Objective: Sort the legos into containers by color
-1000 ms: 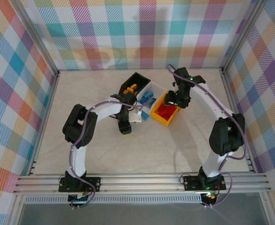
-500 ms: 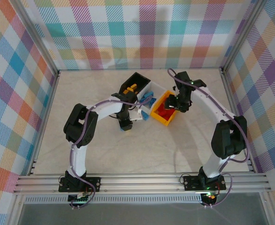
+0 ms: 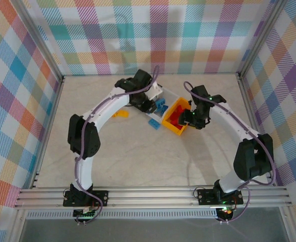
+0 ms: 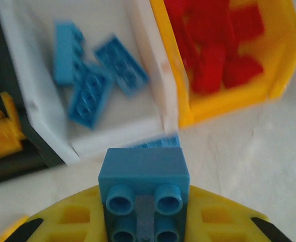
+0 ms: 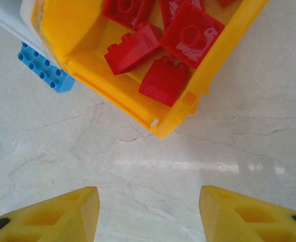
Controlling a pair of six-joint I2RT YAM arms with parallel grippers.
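Note:
My left gripper [image 4: 144, 214] is shut on a light blue lego [image 4: 144, 174], held just in front of the containers. The white bin [image 4: 148, 85] holds three blue legos [image 4: 90, 96]. Beside it, the yellow-orange bin [image 4: 284, 60] is full of red legos [image 4: 213, 55], and the black bin [image 4: 1, 166] has yellow ones [image 4: 1, 136]. From above, the left gripper [image 3: 148, 103] hovers over the bins. Another blue lego [image 3: 154, 124] and a yellow one [image 3: 120, 115] lie on the table. My right gripper [image 5: 148, 217] is open and empty over bare table, near the yellow-orange bin's corner [image 5: 163, 126].
The loose blue lego [image 5: 44, 68] lies just in front of the white bin. Aluminium frame rails [image 3: 153, 196] run along the near edge, and checked walls surround the pale table [image 3: 137, 161]. The right arm [image 3: 228, 116] curves in from the right.
My left gripper shut on the blue lego down on the table and carried it back and up toward the bins. My right gripper drew back from over the yellow-orange bin toward the near right.

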